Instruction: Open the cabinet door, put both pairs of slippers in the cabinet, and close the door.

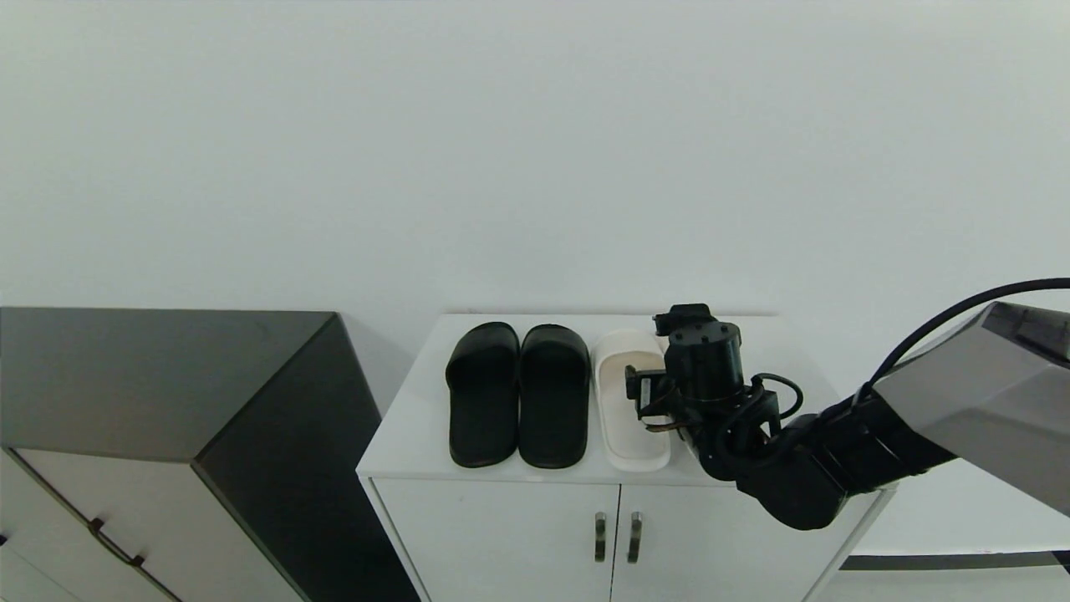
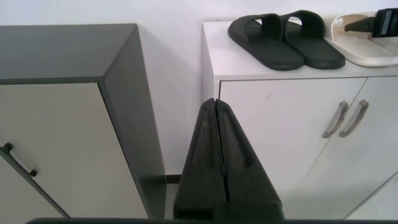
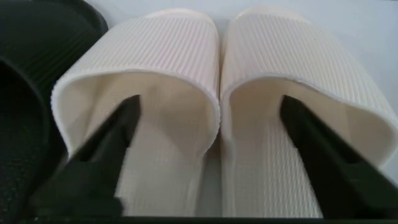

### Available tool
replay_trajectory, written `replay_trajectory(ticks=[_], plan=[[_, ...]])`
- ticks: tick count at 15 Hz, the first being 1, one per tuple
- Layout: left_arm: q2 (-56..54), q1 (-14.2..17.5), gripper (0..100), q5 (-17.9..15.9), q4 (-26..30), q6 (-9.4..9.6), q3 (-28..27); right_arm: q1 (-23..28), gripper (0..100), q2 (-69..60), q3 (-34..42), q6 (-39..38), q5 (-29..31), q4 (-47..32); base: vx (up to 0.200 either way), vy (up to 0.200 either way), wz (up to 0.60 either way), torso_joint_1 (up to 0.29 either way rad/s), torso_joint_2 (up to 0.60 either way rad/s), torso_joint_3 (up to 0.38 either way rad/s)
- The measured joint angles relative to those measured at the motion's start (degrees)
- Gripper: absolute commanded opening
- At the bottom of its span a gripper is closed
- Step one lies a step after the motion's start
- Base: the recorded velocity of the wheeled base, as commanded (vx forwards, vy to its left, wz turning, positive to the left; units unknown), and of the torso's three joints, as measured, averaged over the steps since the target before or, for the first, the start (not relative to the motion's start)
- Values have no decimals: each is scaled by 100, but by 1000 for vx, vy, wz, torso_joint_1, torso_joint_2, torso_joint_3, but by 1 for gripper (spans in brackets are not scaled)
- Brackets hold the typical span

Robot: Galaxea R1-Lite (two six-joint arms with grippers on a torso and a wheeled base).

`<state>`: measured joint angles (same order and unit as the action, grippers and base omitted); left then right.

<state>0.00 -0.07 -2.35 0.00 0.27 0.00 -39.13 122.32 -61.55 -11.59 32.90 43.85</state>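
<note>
Right gripper (image 3: 210, 106) is spread wide over the pair of white slippers (image 3: 149, 56), one finger pushed under the strap of each, clamping nothing. The left gripper (image 2: 215, 106) has its fingers pressed together with nothing between them, and it hangs low in front of the white cabinet (image 1: 410, 426), facing the side and front.

Just beside the white pair, on the robot's left, lie the black slippers (image 1: 483, 393), side by side and touching each other, the nearer one close against a white slipper. That makes four slippers, two black and two white, all on the cabinet top with toes toward the wall (image 1: 535, 150). In the head view the right arm covers most of one white slipper.

Below, the cabinet's two doors (image 1: 501, 535) are both shut, with two upright metal handles (image 1: 599, 536) at the middle seam.

A dark-topped cabinet (image 1: 167, 368) stands near on the robot's left, a gap between them. The wall is plain and pale.
</note>
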Motion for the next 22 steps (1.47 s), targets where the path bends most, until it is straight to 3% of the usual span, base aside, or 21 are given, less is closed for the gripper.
replay_trajectory(ticks=[10, 14, 17, 22], plan=[[0, 0, 0, -2, 0, -9, 0, -22, 0, -115, 6, 278, 312, 40, 0, 0, 0, 0, 0, 0], [0, 0, 0, 0, 0, -9, 0, -171, 0, -697, 406, 383, 273, 29, 0, 0, 0, 0, 0, 0], [2, 0, 0, -2, 0, -9, 0, -364, 0, -1168, 902, 407, -222, 27, 0, 0, 0, 0, 0, 0], [5, -2, 0, -2, 0, -9, 0, -505, 0, -2459, 2355, 413, -1955, 5, 0, 0, 0, 0, 0, 0]])
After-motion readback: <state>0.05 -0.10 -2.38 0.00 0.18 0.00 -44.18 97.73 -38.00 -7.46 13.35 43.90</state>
